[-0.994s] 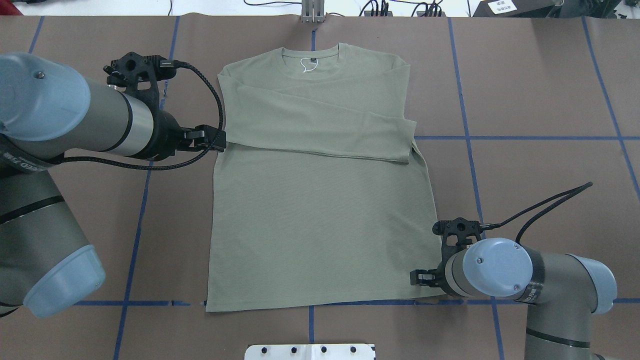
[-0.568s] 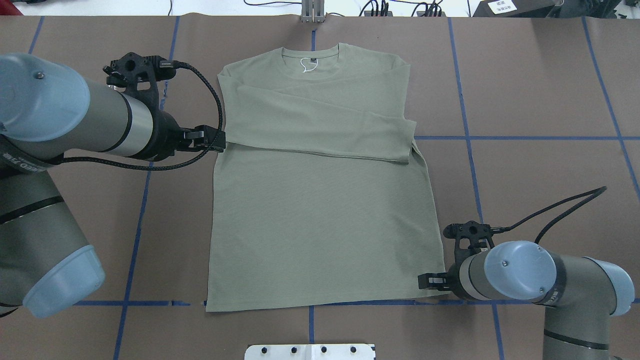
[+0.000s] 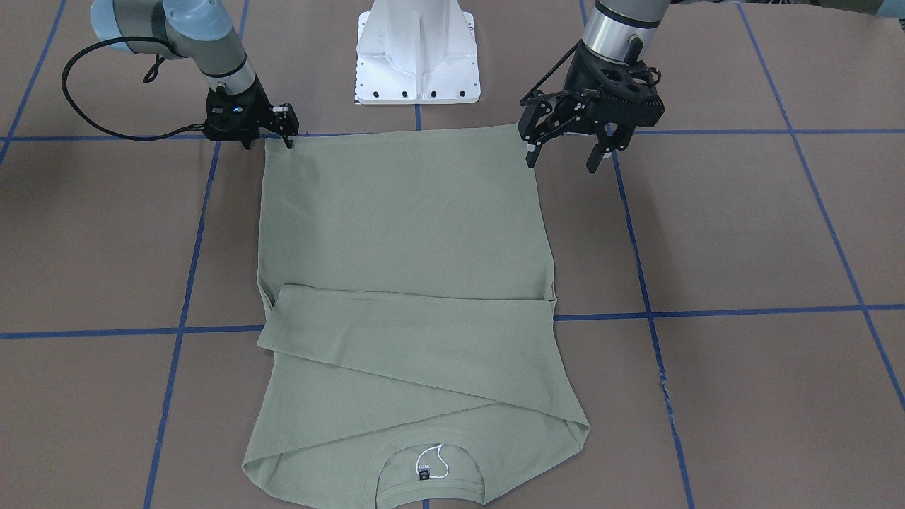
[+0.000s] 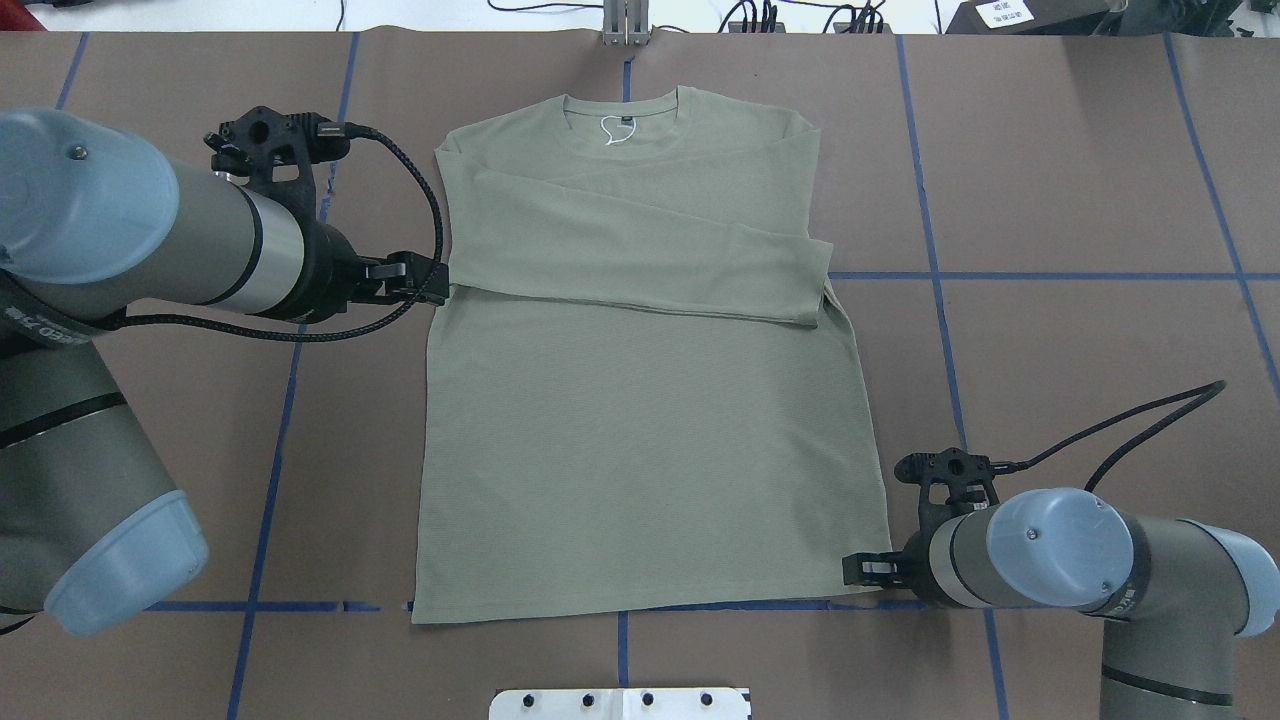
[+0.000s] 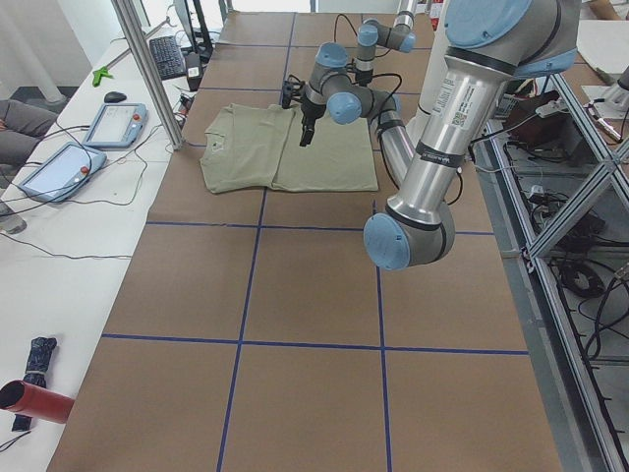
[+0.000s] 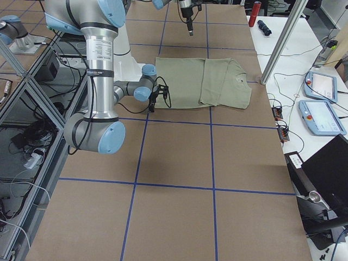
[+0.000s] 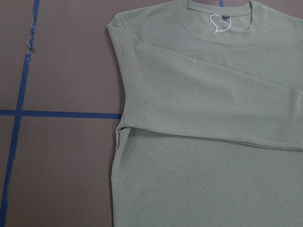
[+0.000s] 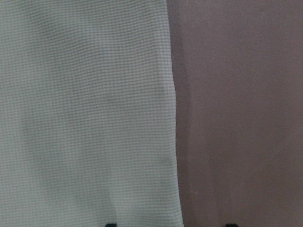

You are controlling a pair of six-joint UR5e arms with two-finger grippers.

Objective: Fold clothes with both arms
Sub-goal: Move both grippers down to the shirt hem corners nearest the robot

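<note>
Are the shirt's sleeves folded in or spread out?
Folded in. Both sleeves lie across the chest of the shirt, one over the other; the body lies flat, unfolded.

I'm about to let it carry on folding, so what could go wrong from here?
The right pincer is open low at one hem corner of the shirt; it may pinch only one layer or miss the edge. The left pincer hangs open, holding nothing; a one-sided lift could skew the folded sleeves.
</note>
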